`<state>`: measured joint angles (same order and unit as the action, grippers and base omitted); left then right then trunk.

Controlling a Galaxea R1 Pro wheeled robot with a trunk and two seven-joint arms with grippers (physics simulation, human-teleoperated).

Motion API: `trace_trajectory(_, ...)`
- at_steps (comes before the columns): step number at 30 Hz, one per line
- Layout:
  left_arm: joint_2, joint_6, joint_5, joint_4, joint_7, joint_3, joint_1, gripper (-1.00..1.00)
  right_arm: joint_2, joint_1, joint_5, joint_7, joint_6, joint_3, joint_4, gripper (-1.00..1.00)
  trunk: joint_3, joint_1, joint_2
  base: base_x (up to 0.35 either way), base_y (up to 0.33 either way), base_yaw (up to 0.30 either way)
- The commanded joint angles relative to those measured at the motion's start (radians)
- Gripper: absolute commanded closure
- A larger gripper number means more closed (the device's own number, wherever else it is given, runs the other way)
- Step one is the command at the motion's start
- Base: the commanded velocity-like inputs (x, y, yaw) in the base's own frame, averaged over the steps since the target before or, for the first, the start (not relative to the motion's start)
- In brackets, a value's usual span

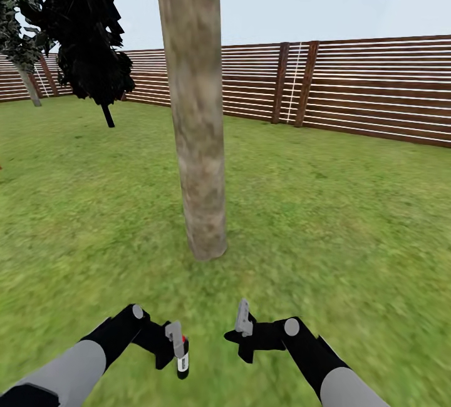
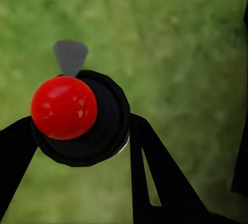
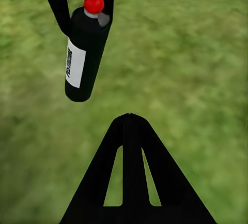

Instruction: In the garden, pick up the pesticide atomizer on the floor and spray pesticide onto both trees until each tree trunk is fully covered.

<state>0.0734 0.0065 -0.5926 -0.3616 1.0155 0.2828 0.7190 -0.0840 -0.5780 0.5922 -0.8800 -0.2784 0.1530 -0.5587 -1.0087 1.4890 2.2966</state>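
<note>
The left gripper (image 1: 177, 339) holds the atomizer (image 1: 182, 360) — a small black bottle with a red top (image 2: 64, 107) and a white label (image 3: 75, 62). The bottle hangs low over the grass (image 1: 351, 219), just in front of the robot. The right gripper (image 1: 242, 317) is close beside it and holds nothing — I cannot tell how wide it is. A thick, pale tree trunk (image 1: 197, 119) stands straight ahead on the lawn. Behind it runs a brown fence (image 1: 376, 87). A dark conifer (image 1: 81, 25) stands far off to the left.
</note>
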Motion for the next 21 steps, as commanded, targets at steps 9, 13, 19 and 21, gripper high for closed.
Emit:
trace_trajectory(9, -0.048, -0.001, -0.003, -0.002, -0.137, 0.019, -0.004, 1.00, 0.000, 0.000, 0.009, -0.001, -0.005, -0.001, -0.001, 1.00, -0.001, 0.000, 0.000, 0.000, 0.000, 0.000)
trace_trajectory(13, -0.061, -0.005, -0.001, -0.002, -0.143, 0.032, -0.005, 1.00, 0.000, 0.000, 0.009, -0.001, -0.006, -0.001, -0.001, 1.00, -0.001, 0.000, 0.000, 0.000, 0.000, 0.000)
trace_trajectory(19, -0.089, -0.061, 0.005, 0.001, -0.144, 0.139, -0.004, 1.00, 0.000, 0.000, 0.009, -0.001, -0.005, -0.001, -0.002, 1.00, -0.001, 0.000, 0.000, 0.000, 0.000, 0.000)
trace_trajectory(21, -0.105, -0.063, 0.005, 0.001, -0.144, 0.140, -0.004, 1.00, 0.000, 0.000, 0.009, -0.001, -0.006, -0.001, -0.003, 1.00, -0.001, 0.000, 0.000, 0.000, 0.000, 0.000)
